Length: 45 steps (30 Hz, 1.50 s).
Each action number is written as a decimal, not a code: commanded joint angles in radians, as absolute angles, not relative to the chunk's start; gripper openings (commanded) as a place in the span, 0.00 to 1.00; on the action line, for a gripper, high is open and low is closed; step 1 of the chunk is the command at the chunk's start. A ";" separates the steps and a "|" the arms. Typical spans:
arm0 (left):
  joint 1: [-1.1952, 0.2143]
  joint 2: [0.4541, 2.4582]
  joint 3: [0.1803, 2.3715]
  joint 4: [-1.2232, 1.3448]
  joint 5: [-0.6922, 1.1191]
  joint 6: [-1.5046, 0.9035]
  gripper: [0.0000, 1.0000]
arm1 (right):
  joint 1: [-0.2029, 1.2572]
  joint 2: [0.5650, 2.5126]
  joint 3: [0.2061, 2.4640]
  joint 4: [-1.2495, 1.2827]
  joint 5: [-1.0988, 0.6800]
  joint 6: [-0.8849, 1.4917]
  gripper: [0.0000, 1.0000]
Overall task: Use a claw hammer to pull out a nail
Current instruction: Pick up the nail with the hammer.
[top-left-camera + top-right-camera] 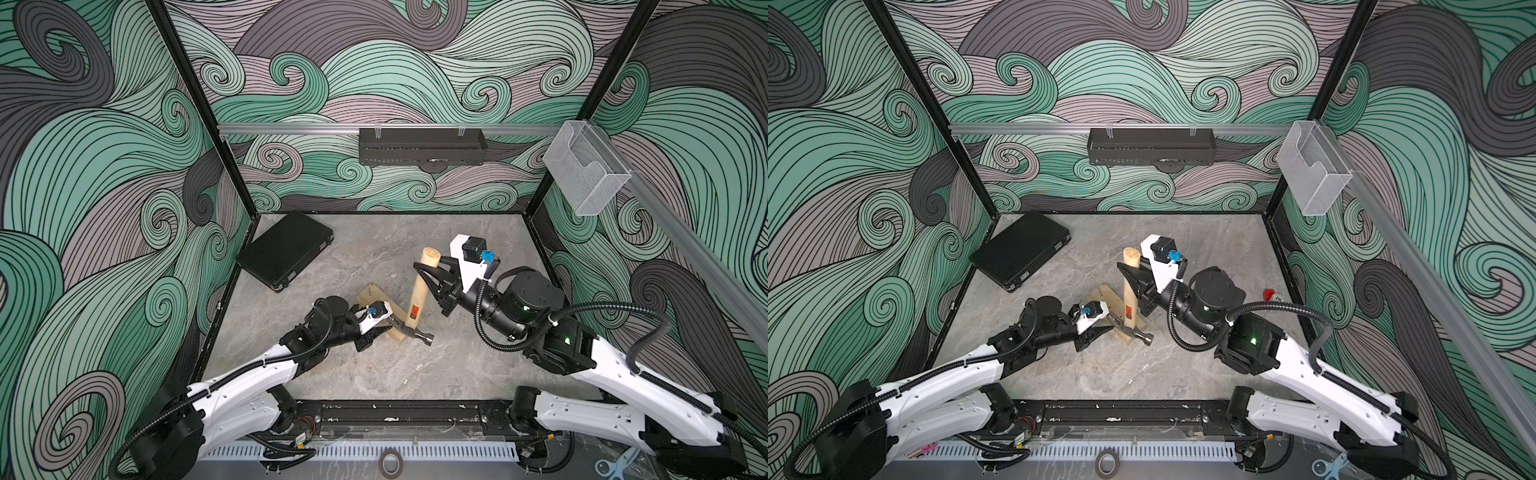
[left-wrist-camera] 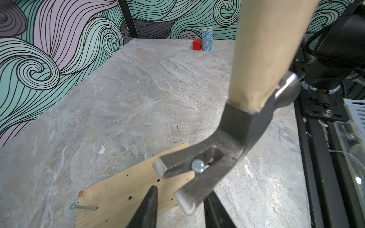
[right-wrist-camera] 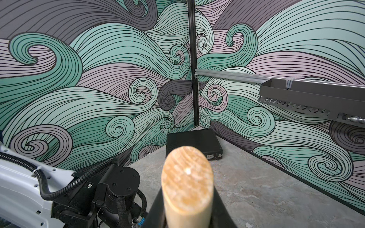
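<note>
Your right claw [image 1: 424, 271] is clamped tight on the hammer [image 1: 417, 301], high on the handle just under the butt. The hammer stands near upright, head down in the air above the end of the board [image 2: 122, 189] on the surface [image 2: 138, 98]. Its fork is hooked around the nail [image 2: 198, 165]. Your left claw [image 2: 182, 192] sits partly open at that board end, with nothing visibly gripped.

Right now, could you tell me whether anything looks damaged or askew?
Yes: a stray nail juts sideways from the end of the wooden board instead of standing upright, and the board is pocked with small holes.
</note>
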State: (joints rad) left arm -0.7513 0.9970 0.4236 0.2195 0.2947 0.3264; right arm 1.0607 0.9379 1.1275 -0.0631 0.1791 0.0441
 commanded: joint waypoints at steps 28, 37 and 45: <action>-0.770 0.979 0.409 0.296 0.192 0.321 0.00 | 0.989 0.910 1.129 0.129 0.110 0.164 0.00; -0.768 0.971 0.439 0.251 0.090 0.290 0.00 | 0.984 0.946 1.172 0.005 0.030 0.163 0.00; -0.722 1.024 0.500 0.178 -0.031 0.133 0.00 | 0.984 0.957 1.191 -0.027 0.024 0.124 0.00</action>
State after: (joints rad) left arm -0.7475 1.0069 0.4450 0.2279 0.0315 0.2146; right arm 0.9840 0.9886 1.1179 -0.1432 0.0376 0.1226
